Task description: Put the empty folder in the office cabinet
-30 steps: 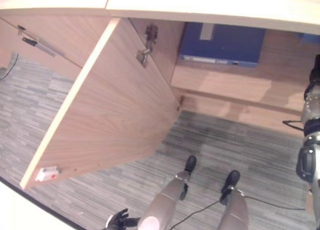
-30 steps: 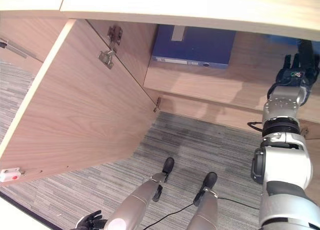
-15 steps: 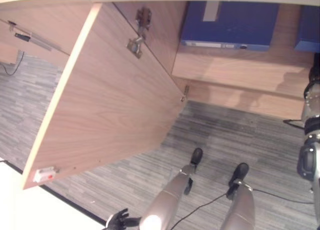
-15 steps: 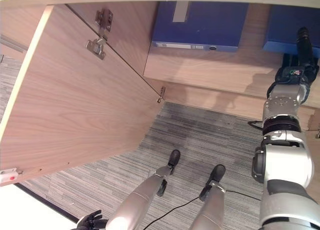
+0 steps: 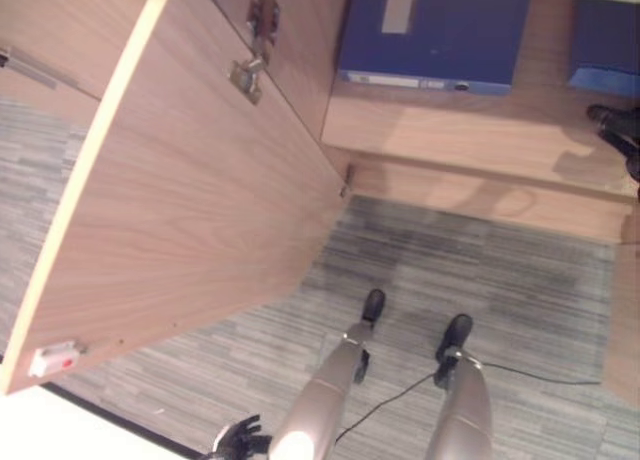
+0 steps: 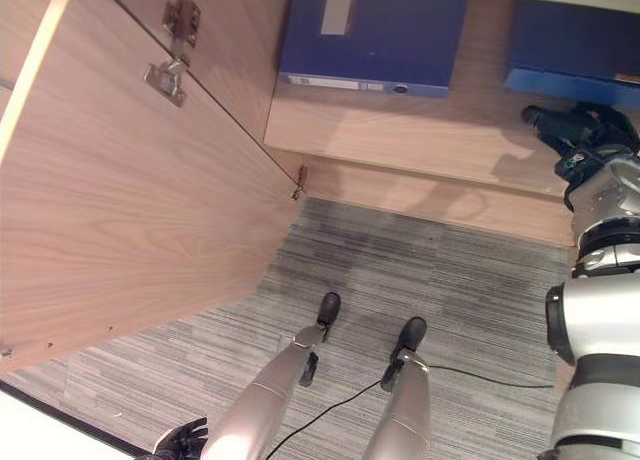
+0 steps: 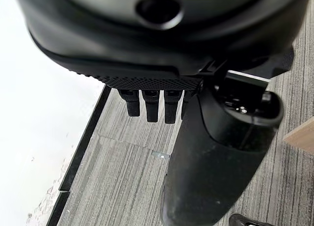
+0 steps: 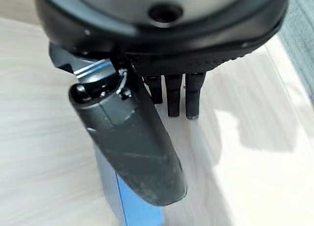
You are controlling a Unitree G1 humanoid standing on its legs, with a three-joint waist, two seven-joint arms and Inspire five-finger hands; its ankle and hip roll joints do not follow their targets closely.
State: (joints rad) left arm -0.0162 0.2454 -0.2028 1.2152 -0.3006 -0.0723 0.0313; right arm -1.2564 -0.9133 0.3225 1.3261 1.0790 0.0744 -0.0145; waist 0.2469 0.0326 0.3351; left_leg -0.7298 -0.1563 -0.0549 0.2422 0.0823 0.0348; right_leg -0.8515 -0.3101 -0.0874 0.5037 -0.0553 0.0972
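the right hand [image 6: 578, 132] reaches over the cabinet shelf [image 6: 420, 135], its fingers [image 8: 177, 95] straight and relaxed, its thumb [image 8: 132, 147] standing out, holding nothing. just beyond the hand, touching or nearly touching its fingertips, a blue folder [image 6: 575, 45] lies at the back of the shelf; in the right wrist view a blue edge of it [image 8: 137, 209] shows past the thumb, against the pale wood. whether the fingers actually touch it cannot be told. further along the shelf, well away from the hand toward the robot's left, a second, wider blue folder [image 6: 375, 35] lies flat with its spine facing out. past that, the cabinet door [image 5: 170, 200] stands wide open, two metal hinges [image 5: 252, 55] on its inner edge. below the shelf lies grey striped carpet [image 6: 430, 280].

the left hand [image 5: 235, 440] hangs low at the robot's side, far from the cabinet, its fingers [image 7: 149, 103] relaxed and loose, empty, over the carpet beside a white wall.
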